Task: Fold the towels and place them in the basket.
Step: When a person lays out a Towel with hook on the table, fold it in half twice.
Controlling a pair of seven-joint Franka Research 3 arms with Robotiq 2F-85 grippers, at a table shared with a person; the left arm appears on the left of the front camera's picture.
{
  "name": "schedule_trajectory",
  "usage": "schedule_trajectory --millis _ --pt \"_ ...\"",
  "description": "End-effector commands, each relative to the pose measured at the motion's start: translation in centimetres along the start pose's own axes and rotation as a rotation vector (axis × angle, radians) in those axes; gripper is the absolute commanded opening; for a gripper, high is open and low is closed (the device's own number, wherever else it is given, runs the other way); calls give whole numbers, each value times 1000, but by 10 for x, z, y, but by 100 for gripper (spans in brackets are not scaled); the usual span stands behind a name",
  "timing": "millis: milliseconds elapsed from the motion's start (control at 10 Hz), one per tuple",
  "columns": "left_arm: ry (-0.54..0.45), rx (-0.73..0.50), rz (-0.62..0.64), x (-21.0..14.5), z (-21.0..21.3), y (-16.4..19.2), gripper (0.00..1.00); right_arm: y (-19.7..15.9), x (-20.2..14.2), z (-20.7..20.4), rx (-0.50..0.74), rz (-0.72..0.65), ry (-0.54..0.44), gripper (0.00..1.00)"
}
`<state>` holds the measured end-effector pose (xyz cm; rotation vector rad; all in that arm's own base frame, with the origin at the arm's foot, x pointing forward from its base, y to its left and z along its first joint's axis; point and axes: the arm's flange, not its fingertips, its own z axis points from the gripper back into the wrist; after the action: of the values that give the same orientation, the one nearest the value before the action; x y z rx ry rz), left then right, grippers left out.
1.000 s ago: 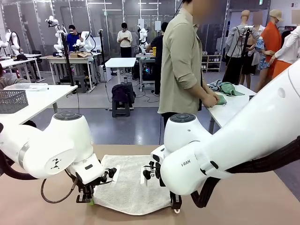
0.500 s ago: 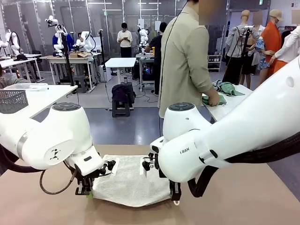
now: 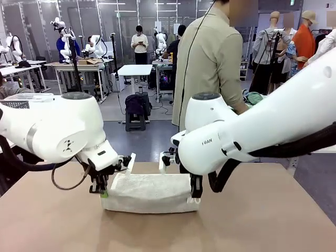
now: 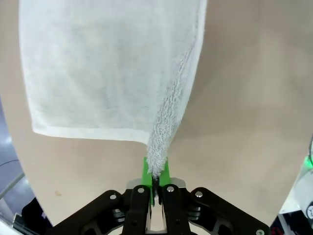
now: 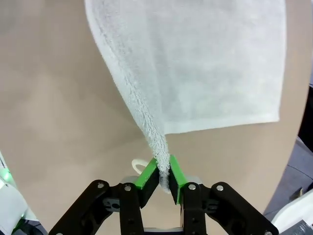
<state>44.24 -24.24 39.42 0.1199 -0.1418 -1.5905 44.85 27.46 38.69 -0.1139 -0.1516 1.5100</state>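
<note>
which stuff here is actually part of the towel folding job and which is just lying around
Job: white towel, pinched by left gripper and right gripper; green towel at the back right; mesh basket.
Lying about: black bag; small white table behind.

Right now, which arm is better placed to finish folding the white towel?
Neither, probably: the left gripper and right gripper each pinch one corner of the towel, lifted evenly.

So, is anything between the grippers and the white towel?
Nothing visible is. The left gripper and the right gripper each pinch a corner of the towel; the rest of it lies on the brown table.
</note>
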Motion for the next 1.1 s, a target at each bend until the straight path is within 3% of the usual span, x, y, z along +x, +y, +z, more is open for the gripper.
schedule_trajectory --millis 0,600,1000 --pt "28 0 -10 4 2 34 6 -34 0 -1 -8 16 19 13" --pt "93 16 48 10 -2 125 6 -124 6 -4 8 23 6 13" --pt "91 -48 75 -2 -35 180 6 -173 -2 -37 87 4 -11 13"
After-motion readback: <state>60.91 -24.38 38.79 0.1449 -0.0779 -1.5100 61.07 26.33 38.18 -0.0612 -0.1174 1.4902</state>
